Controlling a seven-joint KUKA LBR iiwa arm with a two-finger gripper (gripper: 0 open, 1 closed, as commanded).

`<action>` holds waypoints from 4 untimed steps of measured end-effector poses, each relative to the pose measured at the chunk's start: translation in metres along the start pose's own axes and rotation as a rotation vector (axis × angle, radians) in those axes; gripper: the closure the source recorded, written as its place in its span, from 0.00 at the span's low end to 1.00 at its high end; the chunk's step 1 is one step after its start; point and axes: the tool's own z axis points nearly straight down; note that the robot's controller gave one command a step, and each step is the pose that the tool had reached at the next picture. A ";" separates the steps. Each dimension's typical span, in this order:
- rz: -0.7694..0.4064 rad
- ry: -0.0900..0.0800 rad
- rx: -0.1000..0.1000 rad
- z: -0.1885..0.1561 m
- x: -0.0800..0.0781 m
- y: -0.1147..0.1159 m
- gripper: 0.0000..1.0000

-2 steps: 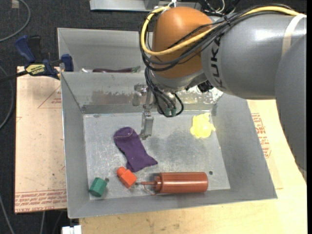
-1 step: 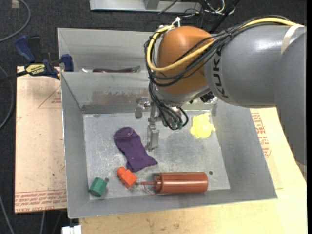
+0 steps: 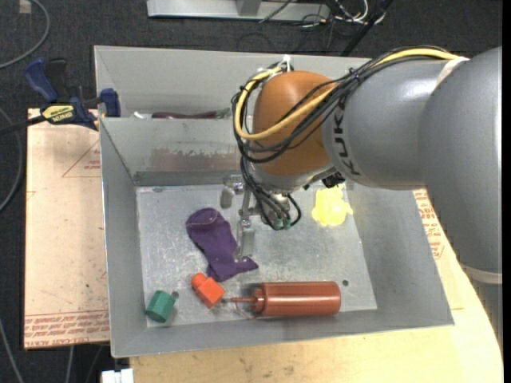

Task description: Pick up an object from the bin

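Camera view: gripper [image 3: 245,234] low at the right edge of a purple cloth [image 3: 214,242] in the middle of the bin [image 3: 120,214].
The purple cloth lies just left of the gripper, its long axis running upper left to lower right; whether the gripper is spread or pressed together, I cannot tell.

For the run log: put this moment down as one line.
gripper | over right edge of purple cloth | bin centre | nearby: orange piece, brown bottle
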 end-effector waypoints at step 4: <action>0.044 -0.016 -0.006 -0.116 -0.031 0.043 1.00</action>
